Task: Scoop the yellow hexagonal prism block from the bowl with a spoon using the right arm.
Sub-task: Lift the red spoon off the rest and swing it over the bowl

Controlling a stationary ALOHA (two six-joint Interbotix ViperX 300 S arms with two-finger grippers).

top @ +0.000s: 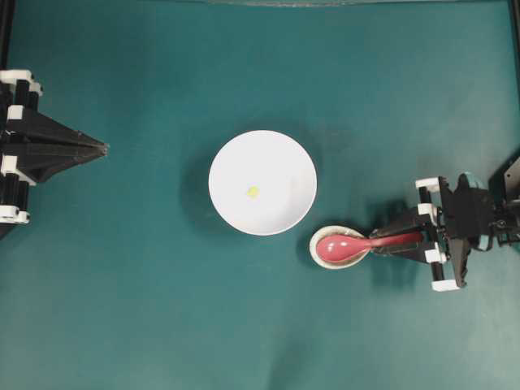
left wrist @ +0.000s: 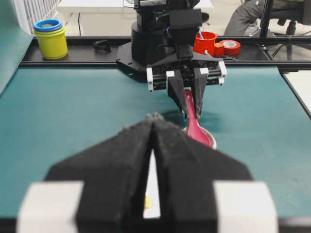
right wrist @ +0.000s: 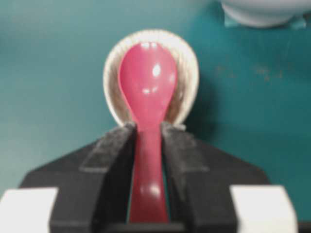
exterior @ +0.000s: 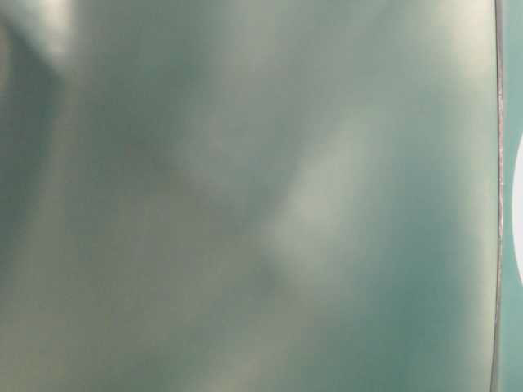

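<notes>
I am at the pick-up step: my right gripper (right wrist: 148,141) straddles the handle of the red-pink spoon (right wrist: 146,82), one black finger (right wrist: 114,150) on each side of it, pressed against or very nearly against the handle. From the wrist view I judge the clench as good as made, though I cannot tell whether the pads bear with full force yet. The spoon's oval head lies in the small speckled spoon rest (right wrist: 187,68), and its handle runs straight back between my fingers. The white bowl (top: 262,154) sits just beside the rest, up and to the left in the overhead view, their rims nearly touching. The yellow hexagonal prism block (top: 253,192) lies on the bowl's floor a little below its middle, far smaller than the spoon's head. My left gripper (top: 99,148) waits well apart at the far side of the teal table (top: 162,325), its fingers pressed together on nothing. Next, I think, I must make the hold firm, lift the spoon clear of the rest without tipping it sideways, carry it over the bowl's rim, and dip the head low enough to slide under so small a block, which may skid away along the smooth white floor.
</notes>
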